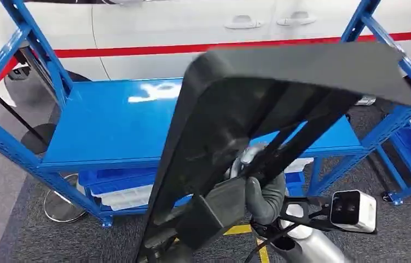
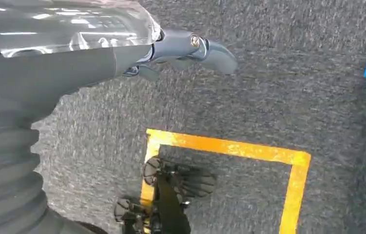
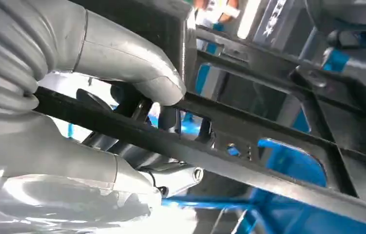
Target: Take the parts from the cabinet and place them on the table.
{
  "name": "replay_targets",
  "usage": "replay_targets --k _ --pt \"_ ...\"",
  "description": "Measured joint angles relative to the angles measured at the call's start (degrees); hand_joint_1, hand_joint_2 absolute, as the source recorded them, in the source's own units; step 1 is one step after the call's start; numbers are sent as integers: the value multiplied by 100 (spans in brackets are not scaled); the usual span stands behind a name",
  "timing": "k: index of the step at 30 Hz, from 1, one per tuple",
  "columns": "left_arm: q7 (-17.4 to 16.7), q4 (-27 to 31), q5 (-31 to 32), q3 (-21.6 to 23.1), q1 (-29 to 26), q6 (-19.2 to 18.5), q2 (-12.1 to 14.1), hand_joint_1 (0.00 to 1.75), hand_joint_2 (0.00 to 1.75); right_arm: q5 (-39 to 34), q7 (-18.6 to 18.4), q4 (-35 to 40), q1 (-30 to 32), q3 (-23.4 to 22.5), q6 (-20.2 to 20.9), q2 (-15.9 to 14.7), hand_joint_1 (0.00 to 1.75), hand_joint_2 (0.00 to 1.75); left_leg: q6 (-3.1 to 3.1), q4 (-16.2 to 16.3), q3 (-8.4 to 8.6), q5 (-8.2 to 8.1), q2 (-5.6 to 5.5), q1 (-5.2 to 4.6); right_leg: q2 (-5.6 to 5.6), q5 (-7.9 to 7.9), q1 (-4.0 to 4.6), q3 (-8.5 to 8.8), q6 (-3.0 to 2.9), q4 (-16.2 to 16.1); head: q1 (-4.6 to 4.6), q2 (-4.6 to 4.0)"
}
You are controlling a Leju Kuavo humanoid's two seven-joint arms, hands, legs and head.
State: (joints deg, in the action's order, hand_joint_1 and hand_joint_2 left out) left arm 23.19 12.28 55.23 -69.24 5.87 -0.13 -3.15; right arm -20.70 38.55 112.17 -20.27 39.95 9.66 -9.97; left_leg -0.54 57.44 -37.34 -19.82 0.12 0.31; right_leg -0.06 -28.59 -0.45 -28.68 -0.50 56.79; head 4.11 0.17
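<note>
A large black plastic part (image 1: 279, 93), ribbed on its inner side, is held up in front of the blue cabinet shelf (image 1: 110, 126), tilted and clear of the shelf top. My right hand (image 1: 263, 197) grips it near its lower end. In the right wrist view the thumb (image 3: 137, 68) curls over a black rib of the part (image 3: 249, 161), with fingers wrapped under it. My left hand (image 2: 185, 46) hangs over the grey carpet with its thumb stretched out and nothing in it.
The shelf top is bare and glossy. Blue bins (image 1: 115, 183) sit on the level below it. A white car (image 1: 165, 27) with a red stripe stands behind the cabinet. A round chrome base (image 1: 61, 208) rests at lower left. Yellow tape (image 2: 229, 146) marks the carpet.
</note>
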Motion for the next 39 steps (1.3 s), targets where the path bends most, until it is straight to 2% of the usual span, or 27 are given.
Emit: replay_targets --k 1,2,4,5,7,9,10,11,12,15,16,17,19,20,21,23,25,26,27,30,31,32,34,35,36,37,39 --pt "-20 0 2 2 -3 24 0 0 175 -54 -39 13 -19 0 56 0 175 175 -7 79 -52 -172 -10 38 -43 89 -17 -56 -51 -30 2 0" --pt "-42 0 2 2 -11 37 0 0 175 -90 -76 28 -28 0 107 0 175 175 -22 277 -137 -502 -9 35 -38 153 -17 -135 -103 -31 4 0" --pt "-61 0 9 2 -16 52 -20 0 175 -131 -96 28 -23 0 174 -4 175 175 -55 1075 -338 -1194 -6 43 -40 283 3 -299 -130 -27 4 0" --pt "-81 0 35 2 -10 70 -22 0 175 -146 -107 22 -23 0 199 -7 175 175 -73 1515 -420 -1383 -3 44 -42 356 16 -401 -133 -13 4 0" --pt "-116 0 37 2 -10 87 -20 0 175 -216 -105 2 -20 0 297 -35 175 175 -83 1835 -342 -1226 -3 43 -44 479 30 -600 -121 20 4 0" --pt "-181 0 44 2 -9 100 -11 0 175 -328 -24 -33 -11 0 481 -134 175 175 -57 1257 226 -758 -3 42 -44 601 30 -812 -84 79 4 0" --pt "-205 0 35 2 -4 118 -11 0 175 -396 20 -53 -9 0 571 -193 175 175 -34 818 571 -734 -4 42 -43 650 30 -883 -63 111 4 0" --pt "-212 0 22 2 6 146 -9 0 175 -485 42 -79 -7 -9 694 -247 175 175 0 222 996 -1000 -7 15 -41 692 51 -936 -29 150 7 0" --pt "-210 0 4 0 14 164 -7 0 175 -548 44 -107 -11 -20 793 -293 175 175 34 -78 1119 -1113 -16 1 -57 740 49 -952 7 170 2 0" --pt "-210 0 -15 0 -11 197 -11 0 175 -660 39 -203 -20 -39 933 -380 175 175 144 -52 1002 -962 -16 -13 -61 929 38 -957 116 99 2 0" --pt "-210 -4 -13 0 -4 197 -35 0 175 -684 31 -234 -19 -57 946 -418 175 175 190 -83 928 -857 25 32 -31 874 6 -1015 145 126 4 0" --pt "-210 -4 2 0 0 203 -33 0 175 -717 13 -256 -26 -74 955 -457 175 175 237 -82 850 -780 28 25 -13 562 8 -1107 176 281 2 0" --pt "-210 -4 66 4 -2 205 -33 0 175 -743 -63 -276 -17 -107 907 -498 175 175 260 -74 648 -613 41 21 -12 -222 -22 -1321 228 1131 2 0" --pt "-214 -4 98 9 -5 203 -33 0 175 -745 -79 -284 -6 -118 870 -524 175 175 256 -70 548 -542 42 15 -11 -408 -30 -1398 250 1553 2 0" --pt "-223 -2 109 15 -4 203 -33 0 175 -747 -85 -284 23 -135 850 -551 175 175 249 -55 447 -471 43 15 -12 -413 -33 -1409 264 1833 2 0" --pt "-247 -4 140 35 -10 203 -33 0 175 -750 -87 -284 65 -160 824 -588 175 175 226 -11 232 -339 43 17 -12 -34 -42 -1107 269 1722 2 0" --pt "-249 -4 153 44 -6 203 -35 0 175 -750 -89 -282 64 -173 815 -610 175 175 183 50 46 -227 40 17 -10 167 -45 -380 238 835 2 0" --pt "-251 -4 153 50 -2 203 -35 0 175 -750 -89 -267 61 -186 813 -614 175 175 157 75 17 -185 34 14 -2 -128 -41 -12 198 321 2 0" --pt "-251 -4 153 61 -2 203 -35 0 175 -750 -92 -258 62 -197 811 -614 175 175 130 96 -4 -157 26 -9 7 -210 6 145 156 2 8 0" --pt "-271 -4 155 85 -10 221 -33 0 175 -743 -100 -249 78 -223 778 -634 175 175 12 0 10 33 24 7 20 -53 34 44 11 57 13 0" --pt "-291 -4 155 85 -28 238 -22 0 175 -743 -129 -249 92 -243 767 -634 175 175 -21 35 -38 11 13 25 -6 49 -23 -24 -57 3 13 0" --pt "-302 -4 157 87 -42 254 -17 0 175 -745 -146 -243 91 -254 763 -634 175 175 -34 131 -106 -197 2 29 -24 106 -15 -75 -84 6 15 0" --pt "-365 -4 162 94 -67 288 -17 0 175 -795 -236 -184 102 -310 737 -645 175 175 -76 961 -331 -1095 4 40 -16 287 -3 -312 -150 6 15 0" --pt "-376 -4 162 94 -64 293 -17 0 175 -824 -260 -168 107 -330 719 -660 175 175 -90 1398 -398 -1363 5 40 -18 369 12 -422 -152 13 18 0" --pt "-387 -4 157 94 -60 299 -15 0 175 -839 -271 -166 110 -345 702 -673 175 175 -99 1701 -416 -1432 5 40 -19 438 23 -522 -150 23 15 0" --pt "-393 -4 157 94 -61 304 -2 0 175 -846 -282 -166 121 -356 693 -686 175 175 -98 1852 -339 -1307 4 39 -19 521 32 -639 -142 30 17 0" --pt "-398 -4 157 94 -62 308 15 0 175 -848 -295 -153 130 -378 693 -715 175 175 -56 1444 133 -860 3 33 -22 664 51 -841 -124 58 17 0"
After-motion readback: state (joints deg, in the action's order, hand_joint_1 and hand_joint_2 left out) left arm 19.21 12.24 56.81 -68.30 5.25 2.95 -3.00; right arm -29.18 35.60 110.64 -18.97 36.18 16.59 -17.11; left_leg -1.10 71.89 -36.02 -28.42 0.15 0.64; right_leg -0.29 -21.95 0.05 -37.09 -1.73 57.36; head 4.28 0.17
